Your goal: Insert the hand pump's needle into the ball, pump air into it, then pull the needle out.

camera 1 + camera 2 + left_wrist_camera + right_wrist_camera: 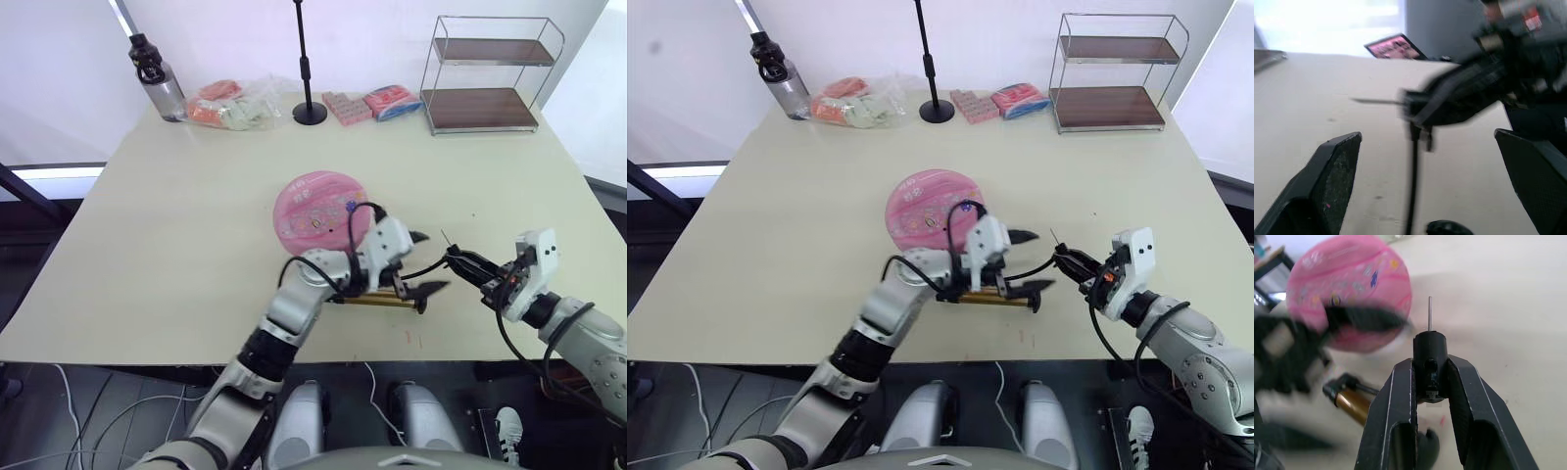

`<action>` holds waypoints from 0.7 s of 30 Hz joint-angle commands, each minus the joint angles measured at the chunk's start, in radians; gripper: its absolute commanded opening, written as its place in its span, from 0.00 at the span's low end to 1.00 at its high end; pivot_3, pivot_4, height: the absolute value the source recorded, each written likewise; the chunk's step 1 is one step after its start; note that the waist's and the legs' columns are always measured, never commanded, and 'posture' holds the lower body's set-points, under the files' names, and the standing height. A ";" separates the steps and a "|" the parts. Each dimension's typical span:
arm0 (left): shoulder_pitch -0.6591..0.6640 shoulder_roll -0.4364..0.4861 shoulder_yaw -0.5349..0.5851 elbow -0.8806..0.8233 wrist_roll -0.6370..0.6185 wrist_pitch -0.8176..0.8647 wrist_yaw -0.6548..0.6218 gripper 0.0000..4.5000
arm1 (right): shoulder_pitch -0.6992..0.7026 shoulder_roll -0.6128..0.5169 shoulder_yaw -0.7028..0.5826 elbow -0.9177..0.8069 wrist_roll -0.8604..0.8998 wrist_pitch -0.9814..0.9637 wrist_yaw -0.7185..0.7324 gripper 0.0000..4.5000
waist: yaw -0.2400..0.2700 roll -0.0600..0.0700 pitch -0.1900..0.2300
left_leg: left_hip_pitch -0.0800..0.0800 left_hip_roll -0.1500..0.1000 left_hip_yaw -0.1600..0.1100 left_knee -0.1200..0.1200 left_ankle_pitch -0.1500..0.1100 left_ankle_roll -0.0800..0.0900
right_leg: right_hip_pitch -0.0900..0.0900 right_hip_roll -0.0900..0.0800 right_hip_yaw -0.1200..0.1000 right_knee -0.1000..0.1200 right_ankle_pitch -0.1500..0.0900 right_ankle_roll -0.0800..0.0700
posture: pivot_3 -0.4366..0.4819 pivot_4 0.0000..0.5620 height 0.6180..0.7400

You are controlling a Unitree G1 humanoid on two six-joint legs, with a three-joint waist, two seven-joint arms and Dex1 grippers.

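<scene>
The pink rubber ball (320,204), a flattened disc with grooved seams and small cartoon stickers on its upper face, lies flat on the cream tabletop (157,245), near the table's centre. The slim gold-bronze hand pump (377,300) lies on its side on the tabletop just in front of the ball, toward the robot, partly hidden by the left forearm. Its thin black hose (423,269) runs from the pump toward the robot's right.

The thin metal needle (1429,313) projects from a small black cylindrical fitting at the hose tip. The right gripper (1430,369) is clamped on this fitting, one black finger on each side. The needle points past the right of the ball, toward the table's far side, and is well apart from it; bare tabletop lies between them. The right forearm reaches in from the robot's right, held low over the table.

The left gripper (423,262) sits over the pump, just beside the ball's near edge, with its two black fingers spread wide apart and holding nothing. The left arm is bent at the elbow and angled to the right across the robot's front.

At the far edge stand a grey water bottle (157,80), a black stand (308,69), pink packets (372,103) and a two-tier wire shelf (487,73).
</scene>
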 commanded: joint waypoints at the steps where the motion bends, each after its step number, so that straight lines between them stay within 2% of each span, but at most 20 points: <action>1: 0.001 0.024 0.029 -0.100 -0.062 0.048 -0.018 1.00 | 0.008 -0.031 0.019 -0.005 -0.065 -0.083 0.103 0.08 | 0.001 0.000 0.000 | 0.000 0.000 0.000 0.000 0.000 0.000 | 0.000 0.000 0.000 0.000 0.000 0.000 | 0.48 0.27 1.00; 10: -0.001 0.178 0.200 -0.308 -0.243 0.170 -0.030 1.00 | -0.051 -0.104 0.012 0.043 -0.116 -0.134 0.274 0.08 | 0.000 0.000 0.000 | 0.000 0.000 0.000 0.001 0.000 0.000 | 0.000 0.000 0.000 0.000 -0.001 0.001 | 0.48 0.27 1.00; 16: -0.023 0.262 0.339 -0.336 -0.317 0.219 0.027 1.00 | -0.105 -0.134 0.003 0.065 -0.144 -0.176 0.341 0.08 | 0.003 0.000 0.000 | 0.001 0.000 0.000 0.001 0.000 0.000 | 0.000 0.000 0.000 0.000 -0.001 0.002 | 0.48 0.27 1.00; 21: -0.016 0.333 0.474 -0.292 -0.332 0.242 0.085 1.00 | -0.141 -0.142 0.019 0.087 -0.183 -0.239 0.397 0.08 | 0.000 -0.002 0.001 | -0.001 0.000 0.001 0.001 0.000 0.000 | 0.000 0.000 0.000 0.000 0.002 0.002 | 0.48 0.27 1.00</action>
